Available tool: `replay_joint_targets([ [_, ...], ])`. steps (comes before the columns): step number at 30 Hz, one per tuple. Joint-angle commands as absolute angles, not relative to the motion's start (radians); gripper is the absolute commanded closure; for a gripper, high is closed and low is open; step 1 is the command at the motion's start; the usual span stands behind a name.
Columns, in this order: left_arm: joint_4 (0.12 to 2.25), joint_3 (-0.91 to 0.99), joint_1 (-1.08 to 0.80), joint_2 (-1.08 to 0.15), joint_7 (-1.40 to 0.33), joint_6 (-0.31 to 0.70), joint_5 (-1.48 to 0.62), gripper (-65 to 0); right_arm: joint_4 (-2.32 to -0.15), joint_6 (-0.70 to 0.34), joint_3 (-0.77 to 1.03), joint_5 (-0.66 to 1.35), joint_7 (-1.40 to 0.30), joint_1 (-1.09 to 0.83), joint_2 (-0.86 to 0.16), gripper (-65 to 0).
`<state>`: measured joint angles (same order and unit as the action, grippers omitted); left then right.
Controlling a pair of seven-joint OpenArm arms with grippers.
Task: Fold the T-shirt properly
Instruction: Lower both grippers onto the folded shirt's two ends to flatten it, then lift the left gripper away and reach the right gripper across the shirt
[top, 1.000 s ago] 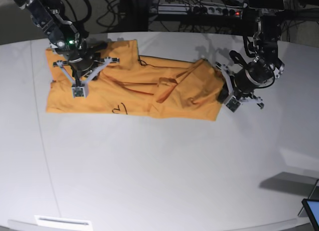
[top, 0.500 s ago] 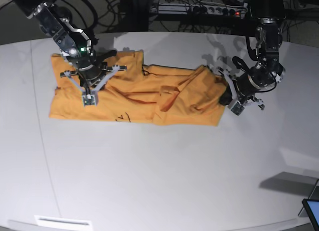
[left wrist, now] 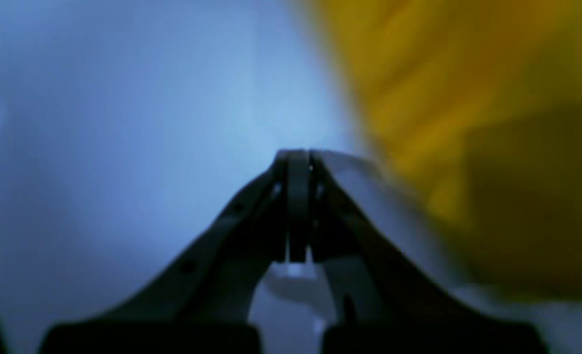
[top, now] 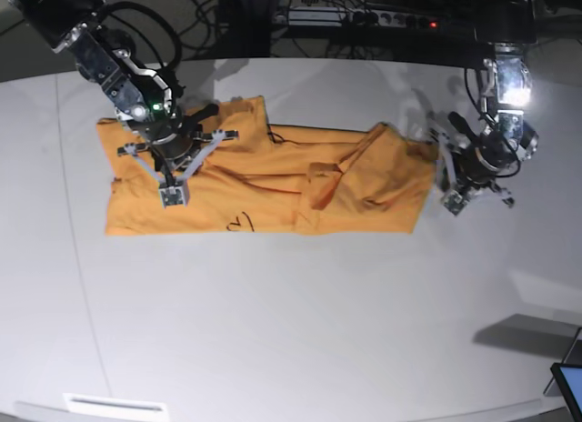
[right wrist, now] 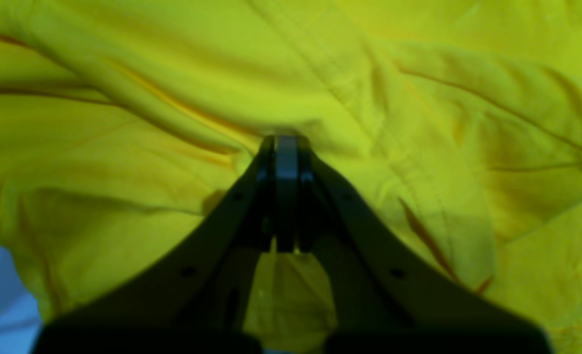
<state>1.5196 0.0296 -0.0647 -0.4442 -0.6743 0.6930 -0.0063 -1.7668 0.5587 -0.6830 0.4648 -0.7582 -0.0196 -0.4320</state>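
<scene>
T-shirt lies crumpled in a long band across the far part of the white table, small dark mark near its front edge. Right gripper sits over the shirt's left end, jaws fully closed; the wrist view shows the tips pressed into a fold, no cloth clearly pinched. Left gripper is closed too, empty, just off the shirt's right edge, over bare table.

1 T-shirt, 1 table, 2 claws: left claw, right claw.
</scene>
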Motion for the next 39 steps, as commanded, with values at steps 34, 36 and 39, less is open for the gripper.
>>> replay_joint_targets([
  [34, 1.914, 0.232, -0.053, -0.38, -0.727, 0.698, -0.14, 0.0, -1.914, 0.601, -0.679, 0.466, -0.771, 0.018, -0.446, -2.9],
  [36, 1.946, 0.257, -0.054, -0.375, -0.728, 0.698, -0.14, 0.0, -1.959, 0.601, -0.676, 0.466, -0.771, -0.001, -0.456, -6.7],
  [39, 1.98, 0.288, -0.054, -0.36, -0.728, 0.698, -0.14, 0.0, -1.994, 0.601, -0.676, 0.467, -0.769, -0.007, -0.464, -12.2],
])
